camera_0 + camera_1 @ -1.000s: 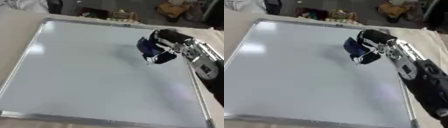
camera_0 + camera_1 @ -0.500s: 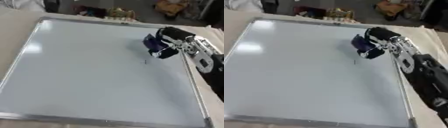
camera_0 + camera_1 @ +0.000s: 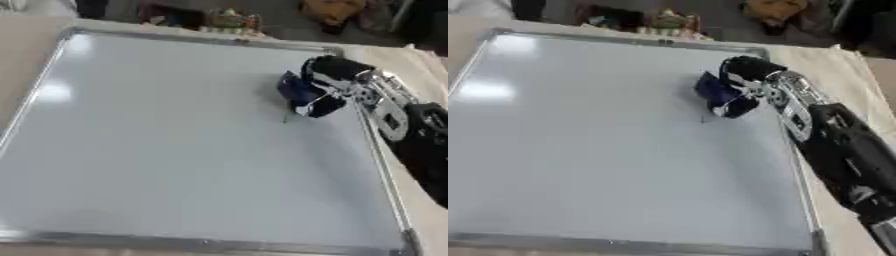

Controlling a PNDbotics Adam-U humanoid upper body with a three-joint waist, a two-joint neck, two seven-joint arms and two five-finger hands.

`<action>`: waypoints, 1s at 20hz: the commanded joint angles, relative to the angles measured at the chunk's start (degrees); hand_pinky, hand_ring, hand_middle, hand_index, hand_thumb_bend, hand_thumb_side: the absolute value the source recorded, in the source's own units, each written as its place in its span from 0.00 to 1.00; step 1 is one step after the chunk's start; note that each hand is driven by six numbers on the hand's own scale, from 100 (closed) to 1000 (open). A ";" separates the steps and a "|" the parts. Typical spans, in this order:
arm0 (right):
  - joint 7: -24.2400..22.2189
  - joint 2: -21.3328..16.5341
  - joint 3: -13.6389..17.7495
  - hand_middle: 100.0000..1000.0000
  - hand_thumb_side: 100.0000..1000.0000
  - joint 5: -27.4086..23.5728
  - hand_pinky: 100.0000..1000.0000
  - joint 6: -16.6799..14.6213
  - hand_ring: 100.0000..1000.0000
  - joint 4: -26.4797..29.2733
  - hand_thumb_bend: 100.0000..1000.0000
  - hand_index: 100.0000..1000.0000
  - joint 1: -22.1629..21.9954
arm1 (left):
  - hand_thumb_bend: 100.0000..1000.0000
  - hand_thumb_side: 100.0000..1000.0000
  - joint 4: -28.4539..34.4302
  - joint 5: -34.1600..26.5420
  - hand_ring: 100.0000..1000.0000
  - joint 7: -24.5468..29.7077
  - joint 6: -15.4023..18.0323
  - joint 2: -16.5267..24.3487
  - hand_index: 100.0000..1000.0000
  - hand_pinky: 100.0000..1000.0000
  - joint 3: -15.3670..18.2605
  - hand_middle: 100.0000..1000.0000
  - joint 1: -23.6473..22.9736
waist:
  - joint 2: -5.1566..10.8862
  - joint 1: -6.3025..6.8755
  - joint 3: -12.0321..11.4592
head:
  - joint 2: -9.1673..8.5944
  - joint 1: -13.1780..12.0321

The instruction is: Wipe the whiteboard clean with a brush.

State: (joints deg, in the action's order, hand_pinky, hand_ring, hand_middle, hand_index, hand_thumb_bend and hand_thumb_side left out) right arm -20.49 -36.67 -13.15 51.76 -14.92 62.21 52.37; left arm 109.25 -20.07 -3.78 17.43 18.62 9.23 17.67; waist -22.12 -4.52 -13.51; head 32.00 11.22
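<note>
The right hand [image 3: 337,75] has its fingers curled round a dark blue brush [image 3: 306,95], pressing it on the whiteboard [image 3: 157,150]. A small dark mark [image 3: 284,119] lies just below-left of the hand.

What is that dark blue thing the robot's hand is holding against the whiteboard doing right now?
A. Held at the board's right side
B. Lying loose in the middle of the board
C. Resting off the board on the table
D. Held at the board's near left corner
A: the right hand is curled round the blue brush, near the whiteboard's right edge.
</note>
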 commanded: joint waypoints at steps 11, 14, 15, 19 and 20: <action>-3.00 -1.03 0.07 0.19 0.35 1.30 0.64 -3.00 0.75 -0.54 0.17 0.01 0.83 | 0.21 0.97 1.01 0.33 0.59 -0.08 -0.02 1.12 0.62 0.62 0.05 0.51 0.61 | 0.92 0.30 0.08 | -1.14 -0.55; -3.52 -0.96 0.06 0.19 0.35 1.10 0.64 -3.40 0.75 -0.55 0.19 0.05 0.88 | 0.21 0.97 1.01 0.30 0.59 -0.07 -0.03 1.09 0.62 0.62 0.03 0.51 0.61 | 0.90 0.33 0.15 | -1.20 -0.58; -3.77 -0.93 0.04 0.19 0.35 0.98 0.64 -3.53 0.75 -0.59 0.19 0.07 0.89 | 0.21 0.96 1.02 0.29 0.59 -0.08 -0.02 1.09 0.62 0.62 0.03 0.51 0.62 | 0.90 0.34 0.16 | -1.22 -0.62; -4.88 -0.85 -0.03 0.21 0.36 0.40 0.64 -4.11 0.75 -0.62 0.22 0.12 0.93 | 0.20 0.96 1.04 0.22 0.59 -0.10 -0.01 1.07 0.62 0.62 0.01 0.51 0.66 | 0.85 0.37 0.21 | -1.24 -0.78; -5.13 -0.85 -0.03 0.22 0.36 0.26 0.65 -4.18 0.75 -0.58 0.22 0.14 0.92 | 0.20 0.96 1.04 0.21 0.59 -0.10 -0.02 1.05 0.62 0.62 0.00 0.51 0.67 | 0.84 0.37 0.21 | -1.26 -0.82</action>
State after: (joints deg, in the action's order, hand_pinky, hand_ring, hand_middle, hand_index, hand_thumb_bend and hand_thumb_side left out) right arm -24.91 -36.66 -13.10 52.21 -18.85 61.88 52.98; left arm 109.26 -19.93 -3.80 17.41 18.62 9.09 17.72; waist -22.15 -4.54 -13.37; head 31.54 10.63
